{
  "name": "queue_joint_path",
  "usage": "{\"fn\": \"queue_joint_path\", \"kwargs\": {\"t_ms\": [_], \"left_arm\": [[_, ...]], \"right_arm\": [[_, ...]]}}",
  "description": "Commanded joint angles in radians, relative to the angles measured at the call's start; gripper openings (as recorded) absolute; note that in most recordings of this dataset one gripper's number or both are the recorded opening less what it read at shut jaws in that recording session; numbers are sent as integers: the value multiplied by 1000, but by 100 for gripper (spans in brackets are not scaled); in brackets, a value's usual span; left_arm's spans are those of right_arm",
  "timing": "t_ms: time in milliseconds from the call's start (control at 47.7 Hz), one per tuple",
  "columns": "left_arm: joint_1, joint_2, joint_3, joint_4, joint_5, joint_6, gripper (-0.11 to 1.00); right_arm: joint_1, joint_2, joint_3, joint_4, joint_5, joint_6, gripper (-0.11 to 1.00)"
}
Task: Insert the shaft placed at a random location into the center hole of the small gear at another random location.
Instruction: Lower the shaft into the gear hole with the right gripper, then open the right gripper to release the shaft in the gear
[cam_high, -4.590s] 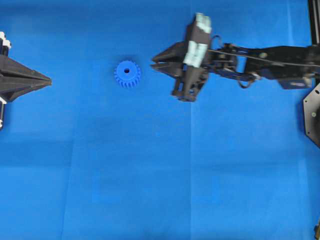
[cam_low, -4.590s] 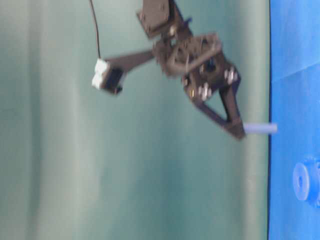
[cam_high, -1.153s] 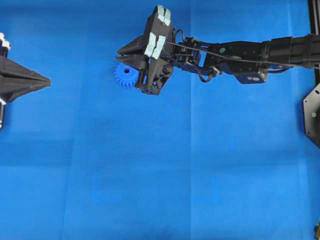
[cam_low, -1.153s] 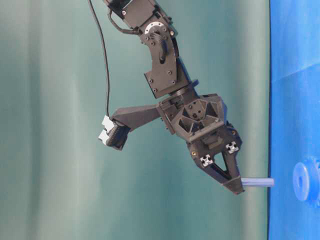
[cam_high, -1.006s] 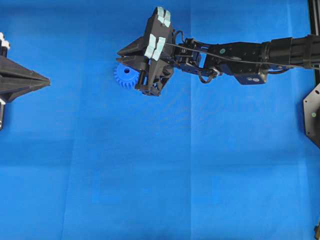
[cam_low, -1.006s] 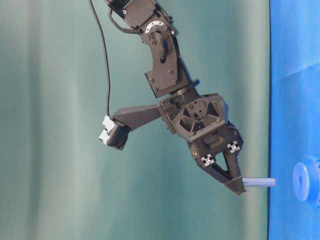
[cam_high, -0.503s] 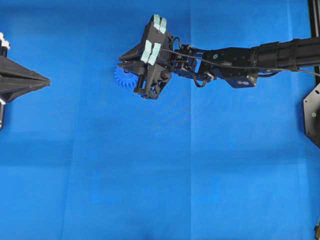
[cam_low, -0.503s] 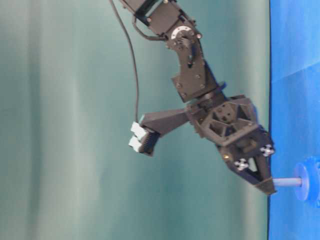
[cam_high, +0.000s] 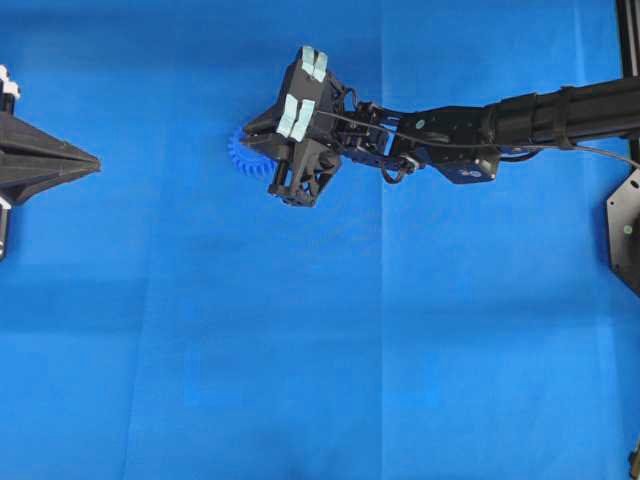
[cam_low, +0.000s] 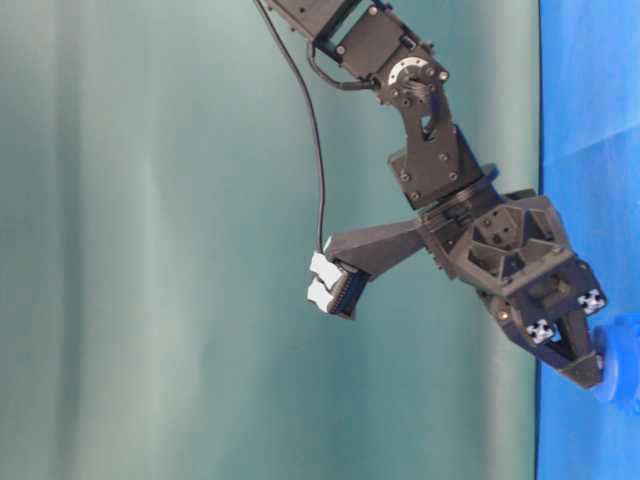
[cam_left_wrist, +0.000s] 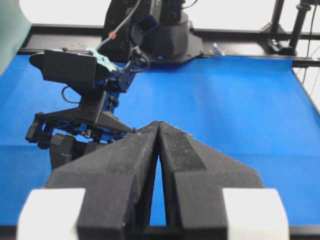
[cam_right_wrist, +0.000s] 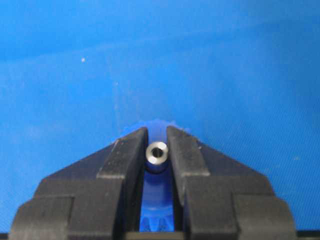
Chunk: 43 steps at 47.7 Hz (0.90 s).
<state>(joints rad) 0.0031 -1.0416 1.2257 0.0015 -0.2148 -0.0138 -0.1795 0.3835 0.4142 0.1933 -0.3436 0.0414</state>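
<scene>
The small blue gear (cam_high: 238, 155) lies flat on the blue surface, mostly covered by my right gripper (cam_high: 252, 140). The right gripper is shut on the shaft (cam_right_wrist: 157, 152), seen end-on as a silvery ring between the black fingers (cam_right_wrist: 127, 150). In the right wrist view the gear (cam_right_wrist: 158, 200) shows directly beneath the shaft. In the table-level view the gripper tip (cam_low: 592, 378) presses against the gear's hub (cam_low: 625, 365), and the shaft's length and the center hole are hidden. My left gripper (cam_high: 95, 160) is shut and empty at the far left, its tips (cam_left_wrist: 158, 125) pointing toward the right arm.
The right arm (cam_high: 480, 125) stretches in from the right edge across the upper part of the blue surface (cam_high: 320, 350). A black mount (cam_high: 625, 230) sits at the right edge. The green backdrop (cam_low: 200, 300) fills the table-level view.
My right gripper has come down onto the gear with the shaft. The exposed length of shaft, clear earlier, has gone out of sight at the hub. The left arm has not moved.
</scene>
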Motion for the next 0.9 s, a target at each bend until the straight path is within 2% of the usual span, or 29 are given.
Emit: {"fn": "queue_joint_path", "kwargs": {"t_ms": [0, 440, 524, 713, 776, 880], "left_arm": [[0, 5, -14, 2, -5, 0, 0], [0, 5, -14, 2, 2, 2, 0], [0, 5, -14, 2, 2, 2, 0], [-2, 3, -14, 2, 0, 0, 0], [0, 3, -14, 2, 0, 0, 0], [0, 3, -14, 2, 0, 0, 0]], "right_arm": [[-2, -20, -6, 3, -6, -2, 2], [-2, -20, -11, -2, -5, -6, 5], [-2, -23, -11, 0, 0, -2, 18], [2, -57, -8, 3, 20, 0, 73], [2, -77, -5, 3, 20, 0, 88], [2, -117, 2, 3, 20, -3, 84]]}}
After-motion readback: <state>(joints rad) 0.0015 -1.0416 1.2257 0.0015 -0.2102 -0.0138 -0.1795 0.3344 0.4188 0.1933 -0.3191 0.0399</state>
